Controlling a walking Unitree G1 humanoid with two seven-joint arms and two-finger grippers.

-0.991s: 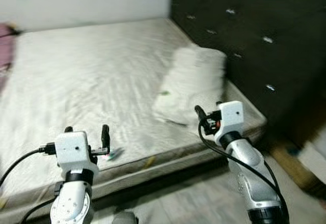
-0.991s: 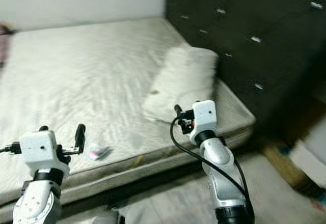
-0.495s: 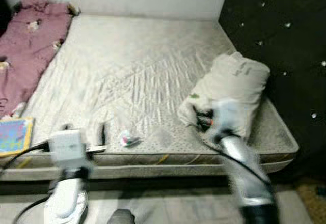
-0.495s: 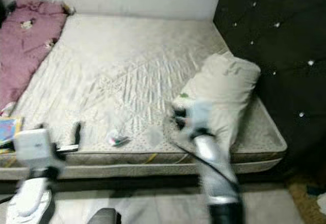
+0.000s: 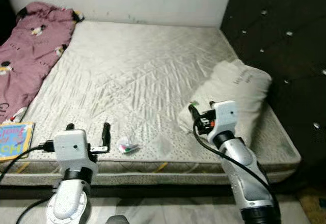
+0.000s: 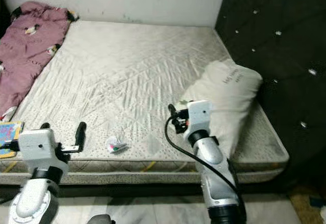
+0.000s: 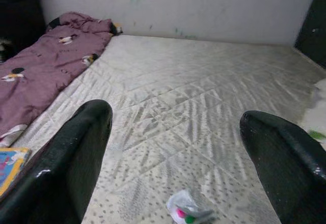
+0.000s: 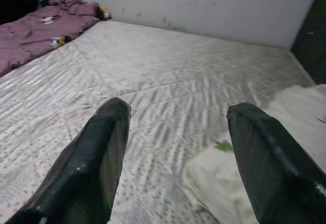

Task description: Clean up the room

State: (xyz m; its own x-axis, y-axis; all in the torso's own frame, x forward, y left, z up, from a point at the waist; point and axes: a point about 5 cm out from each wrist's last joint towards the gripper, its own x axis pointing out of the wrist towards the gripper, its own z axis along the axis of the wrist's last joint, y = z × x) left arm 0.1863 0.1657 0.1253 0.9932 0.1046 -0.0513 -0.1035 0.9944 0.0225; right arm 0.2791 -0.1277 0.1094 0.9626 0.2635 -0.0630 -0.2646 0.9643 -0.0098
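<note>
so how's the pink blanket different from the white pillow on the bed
The pink blanket is purplish pink with small printed figures; the white pillow is plain off-white with faint lettering. The blanket lies spread and rumpled along the mattress's left edge; the pillow is a plump block at the right edge by the dark headboard. The pillow sits just beyond the right gripper. Both are soft bedding resting on the mattress.

Bare quilted mattress, off-white, fills room centre, no sheet. Dark tufted headboard w/ shiny buttons along robot's right side. White wall behind far edge, few green & red scribble marks on it. Pale floor strip in front of mattress, marbled look. Lighting even, slightly dim; far left corner in shadow.
</note>
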